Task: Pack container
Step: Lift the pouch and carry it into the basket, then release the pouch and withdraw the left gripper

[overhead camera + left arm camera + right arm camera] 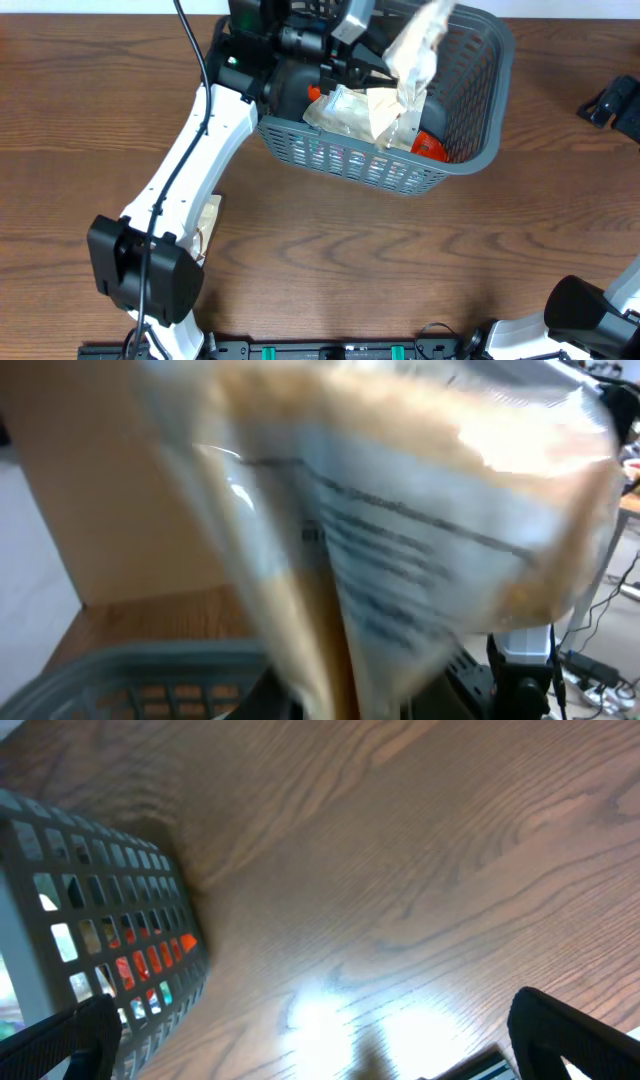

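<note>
Dark grey plastic with slotted walls, the container [360, 160] sits toward the far side of the wooden table [320, 260], a little right of the middle. Pale packets [350, 112] and something orange [430, 148] lie inside it. The left gripper [368, 66] hangs over the container's rear left part, above the rim. Its tips are against a clear packet [418, 45] with tan filling, which is up in the air over the container's interior and badly blurred. That packet fills the left wrist view, and the jaws are clamped on it. The right gripper [320, 1035] is off to the container's right, apart from it, its fingers spread wide with only bare table between them.
</note>
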